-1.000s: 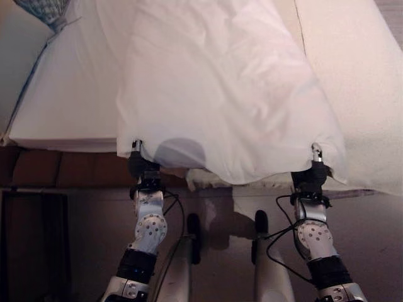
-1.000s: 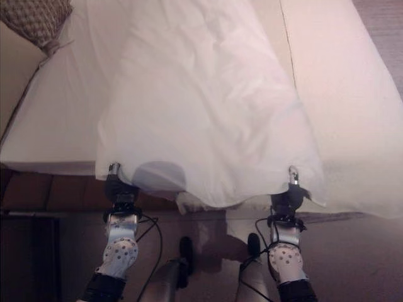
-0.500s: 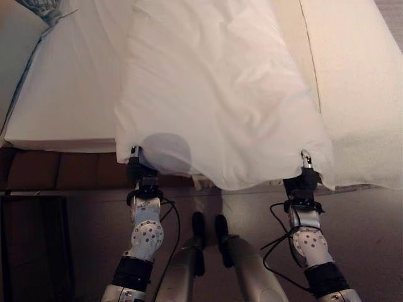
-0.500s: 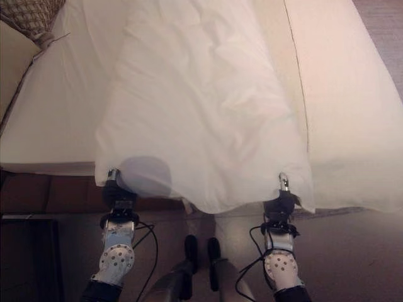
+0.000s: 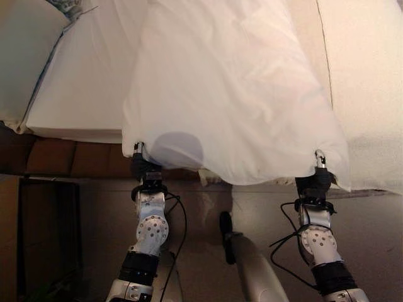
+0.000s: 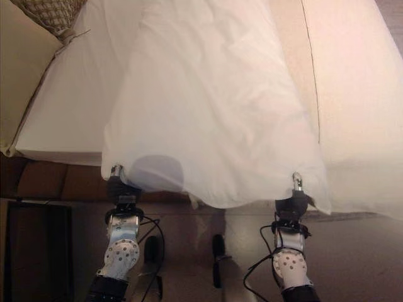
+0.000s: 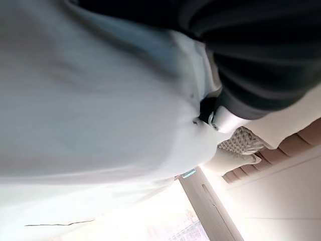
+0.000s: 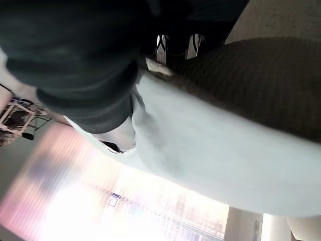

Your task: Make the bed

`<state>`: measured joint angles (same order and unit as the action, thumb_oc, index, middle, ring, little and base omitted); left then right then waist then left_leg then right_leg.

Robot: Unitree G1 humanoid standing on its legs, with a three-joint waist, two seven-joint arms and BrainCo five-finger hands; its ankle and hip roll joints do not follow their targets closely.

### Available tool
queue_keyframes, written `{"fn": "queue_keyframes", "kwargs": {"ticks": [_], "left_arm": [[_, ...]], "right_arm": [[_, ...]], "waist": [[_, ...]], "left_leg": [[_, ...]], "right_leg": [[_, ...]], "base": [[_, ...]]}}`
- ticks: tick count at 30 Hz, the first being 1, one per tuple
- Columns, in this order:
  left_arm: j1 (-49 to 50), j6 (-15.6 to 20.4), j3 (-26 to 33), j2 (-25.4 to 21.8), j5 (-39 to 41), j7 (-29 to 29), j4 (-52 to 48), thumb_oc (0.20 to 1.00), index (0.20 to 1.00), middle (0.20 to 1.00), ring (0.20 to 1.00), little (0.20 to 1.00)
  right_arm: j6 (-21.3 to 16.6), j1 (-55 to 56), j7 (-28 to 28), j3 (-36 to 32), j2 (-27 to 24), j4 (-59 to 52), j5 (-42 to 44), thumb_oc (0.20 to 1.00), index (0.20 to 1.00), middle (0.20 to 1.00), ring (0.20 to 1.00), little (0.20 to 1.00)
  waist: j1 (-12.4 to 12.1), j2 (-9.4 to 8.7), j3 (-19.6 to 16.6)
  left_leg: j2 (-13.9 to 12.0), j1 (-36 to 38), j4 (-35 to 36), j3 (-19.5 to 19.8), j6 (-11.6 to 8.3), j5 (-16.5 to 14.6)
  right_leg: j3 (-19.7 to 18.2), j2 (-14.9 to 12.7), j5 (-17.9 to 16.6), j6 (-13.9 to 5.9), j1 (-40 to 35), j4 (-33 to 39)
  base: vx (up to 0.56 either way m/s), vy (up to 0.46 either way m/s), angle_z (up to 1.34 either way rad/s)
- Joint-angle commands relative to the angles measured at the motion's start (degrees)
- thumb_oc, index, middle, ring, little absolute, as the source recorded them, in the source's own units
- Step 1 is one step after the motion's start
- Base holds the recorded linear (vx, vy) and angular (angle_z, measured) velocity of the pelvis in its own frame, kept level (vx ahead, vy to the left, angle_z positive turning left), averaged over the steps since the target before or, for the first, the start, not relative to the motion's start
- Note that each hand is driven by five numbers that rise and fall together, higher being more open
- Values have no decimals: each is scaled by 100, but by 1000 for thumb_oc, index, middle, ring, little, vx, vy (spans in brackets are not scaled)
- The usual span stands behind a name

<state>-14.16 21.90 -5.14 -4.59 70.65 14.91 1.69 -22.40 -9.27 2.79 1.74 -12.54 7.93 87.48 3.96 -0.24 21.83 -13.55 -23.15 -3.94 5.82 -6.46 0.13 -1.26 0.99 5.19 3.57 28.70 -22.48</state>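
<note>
A white sheet (image 5: 227,94) lies stretched down the middle of the bed (image 5: 75,94), and its near edge hangs just past the bed's foot. My left hand (image 5: 140,165) pinches the sheet's near left corner, with one finger showing on top of the cloth. My right hand (image 5: 317,179) pinches the near right corner in the same way. Between the two hands the edge sags slightly. In the left wrist view the sheet (image 7: 100,100) runs past my hand (image 7: 261,60). The right wrist view shows the cloth (image 8: 215,160) pressed against my hand (image 8: 75,55).
A cream blanket (image 5: 371,94) covers the bed's right side. A patterned pillow (image 6: 53,12) lies at the far left, next to a beige cushion (image 5: 25,56). The brown bed base (image 5: 56,160) and a dark cabinet (image 5: 44,239) stand at lower left.
The whole picture has shifted, so the camera moved, bringing more of the beige cushion at the left into view. Both hands keep the same hold on the sheet's near corners.
</note>
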Motion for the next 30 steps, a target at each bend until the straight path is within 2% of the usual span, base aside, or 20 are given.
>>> {"fn": "queue_keyframes", "kwargs": {"ticks": [1,3,4,5,6,7,8,9,10,11,12,13,14,16,18,20,24,27,28,30], "left_arm": [[179,423,42,-291,-244,-280,-590,200,200,200,200,200],[51,352,-111,-364,-219,-370,-365,200,200,200,200,200],[99,346,-134,-362,-194,-410,-325,200,200,200,200,200],[151,335,-132,-372,-187,-431,-293,200,200,200,200,200],[226,316,-104,-401,-204,-443,-294,200,200,200,200,200],[303,288,-49,-448,-278,-442,-354,200,200,200,200,200],[302,287,-49,-449,-280,-439,-357,200,200,200,200,200],[302,315,-38,-422,-268,-416,-320,200,200,200,200,200],[299,315,-37,-422,-269,-415,-320,200,200,200,200,200],[309,283,-22,-394,-274,-379,-280,200,200,200,200,200],[378,242,16,-327,-301,-291,-314,200,200,200,200,200],[385,220,25,-303,-383,-266,-310,200,200,200,200,200],[383,219,27,-303,-385,-264,-311,200,200,200,200,200],[374,230,-22,-202,-391,-257,-270,200,200,200,200,200],[375,185,-39,-170,-416,-248,-222,200,200,200,200,200],[486,275,-9,-61,-274,-230,-235,200,200,200,200,200],[619,272,-29,32,-207,-234,-228,200,200,200,200,200],[587,314,-16,67,-197,-173,-157,200,200,200,200,200],[536,364,19,73,-215,-137,-168,200,200,200,200,200],[452,428,192,85,-248,-58,-171,200,200,200,200,200]], "right_arm": [[-201,269,275,38,-25,-442,-2,200,200,200,200,200],[-197,319,288,-63,82,-522,3,200,200,200,200,200],[-167,319,306,-116,112,-478,5,200,200,200,200,200],[-152,276,306,-107,147,-403,12,200,200,200,200,200],[-123,209,318,-66,188,-343,-16,200,200,200,200,200],[-94,172,310,-87,203,-312,-109,200,200,200,200,200],[-94,169,310,-88,204,-311,-110,200,200,200,200,200],[-116,121,325,-79,223,-265,-64,200,200,200,200,200],[-116,116,328,-79,221,-261,-61,200,200,200,200,200],[-141,110,330,-69,203,-189,-53,200,200,200,200,200],[-175,187,312,-86,215,-158,-30,200,200,200,200,200],[-190,257,319,-83,181,-131,-68,200,200,200,200,200],[-190,255,319,-82,181,-132,-68,200,200,200,200,200],[-160,311,363,-56,106,-177,-68,200,200,200,200,200],[-138,350,363,-81,78,-125,-52,200,200,200,200,200],[-121,354,325,-74,7,-82,-78,200,200,200,200,200],[-124,398,216,-133,-48,-21,-159,200,200,200,200,200],[-117,343,96,-131,-185,21,-293,200,200,200,200,200],[-115,288,53,-120,-213,64,-316,200,200,200,200,200],[-170,202,-17,-148,-217,79,-356,200,200,200,200,200]], "waist": [[-4,141,-420],[102,56,-415],[103,78,-426],[82,66,-440],[-29,48,-437],[-126,42,-436],[-116,39,-444],[-51,-3,-431],[-54,-8,-437],[5,-32,-386],[72,-12,-397],[122,-4,-338],[119,-8,-342],[179,51,-271],[165,92,-305],[191,167,-451],[223,260,-519],[171,219,-425],[114,185,-407],[147,113,-451]], "left_leg": [[353,-28,447,27,-29,1133],[993,-346,-613,-213,161,434],[1153,-395,-824,-314,207,292],[1254,-396,-941,-408,308,130],[1247,-337,-1024,-612,376,-34],[1229,-300,-1080,-741,427,-127],[1238,-317,-1077,-735,430,-112],[1366,-153,-789,-874,471,-30],[1368,-157,-771,-879,469,-13],[1484,-39,-539,-949,476,90],[1620,118,-250,-981,446,191],[1701,248,-167,-938,432,208],[1702,240,-157,-944,432,226],[1785,190,-286,-945,490,204],[1775,128,-342,-921,510,200],[1741,86,-229,-1010,501,201],[1673,128,-227,-1030,445,238],[1736,-71,-723,-886,320,238],[1853,-149,-865,-651,289,223],[1579,-109,-767,-602,345,137]], "right_leg": [[-628,-577,-472,-1074,-231,735],[-745,-1358,-1141,-1302,-584,1333],[-730,-1568,-1394,-1287,-623,1436],[-662,-1738,-1691,-1280,-607,1611],[-234,-1903,-1862,-1251,-650,1878],[251,-1895,-1668,-1214,-729,1903],[257,-1903,-1680,-1215,-720,1911],[379,-1150,-1143,-1081,-548,1520],[370,-1152,-1136,-1077,-522,1495],[280,-565,-882,-1033,-171,1094],[258,-128,-652,-894,-89,999],[70,107,-547,-811,-96,903],[64,106,-563,-810,-86,909],[-255,172,-544,-666,-46,820],[-404,219,-501,-650,-43,740],[-407,168,-657,-744,-157,1067],[-311,131,-629,-725,-335,1257],[-297,61,-626,-673,-427,1320],[-349,55,-649,-669,-423,1321],[-428,-29,-633,-689,-414,1302]], "base": [[82,752,-9],[125,705,7],[145,681,31],[146,644,45],[116,587,37],[67,379,-6],[-2,392,-113],[-31,226,-137],[-48,330,-126],[-1,245,-60],[22,284,-41],[38,177,-33],[17,61,-11],[-9,37,39],[-2,-58,39],[-4,-153,11],[20,-139,21],[-22,-75,12],[0,-9,6],[15,15,0]]}}
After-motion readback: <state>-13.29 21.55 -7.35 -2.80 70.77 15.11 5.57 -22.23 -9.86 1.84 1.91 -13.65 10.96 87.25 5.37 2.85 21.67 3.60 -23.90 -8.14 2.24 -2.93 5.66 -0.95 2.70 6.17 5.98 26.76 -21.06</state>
